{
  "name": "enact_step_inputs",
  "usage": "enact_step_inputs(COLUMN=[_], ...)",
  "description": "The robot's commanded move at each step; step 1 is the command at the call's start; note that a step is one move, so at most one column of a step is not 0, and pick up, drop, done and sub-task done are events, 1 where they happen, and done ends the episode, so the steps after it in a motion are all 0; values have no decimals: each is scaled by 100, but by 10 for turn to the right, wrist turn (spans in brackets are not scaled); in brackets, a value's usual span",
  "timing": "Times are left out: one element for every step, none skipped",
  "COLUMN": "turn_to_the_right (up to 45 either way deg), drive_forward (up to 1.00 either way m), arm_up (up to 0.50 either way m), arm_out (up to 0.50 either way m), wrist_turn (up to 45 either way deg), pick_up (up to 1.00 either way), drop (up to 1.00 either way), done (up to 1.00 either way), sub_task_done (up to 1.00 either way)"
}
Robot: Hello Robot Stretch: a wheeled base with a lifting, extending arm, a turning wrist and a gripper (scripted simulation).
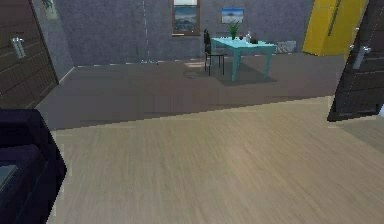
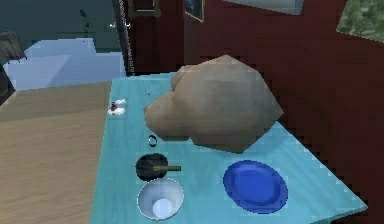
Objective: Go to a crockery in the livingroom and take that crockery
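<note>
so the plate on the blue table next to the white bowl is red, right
Not quite: the plate is blue, not red. The arm side view shows it on the blue table next to the white bowl.

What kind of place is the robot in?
Probably a home's open living and dining area: a dark sofa at the forward view's left, a turquoise table with a chair by the far wall, and a blue plate and white bowl on a nearby table.
</note>
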Motion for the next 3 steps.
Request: enact_step_inputs(turn_to_the_right=[0, 0, 0], drive_forward=[0, 0, 0], arm_up=[38, 0, 0], arm_out=[0, 6, 0], wrist_turn=[0, 0, 450], pick_up=[0, 0, 0], drop=[0, 0, 0], done=[0, 0, 0], sub_task_done=[0, 0, 0])
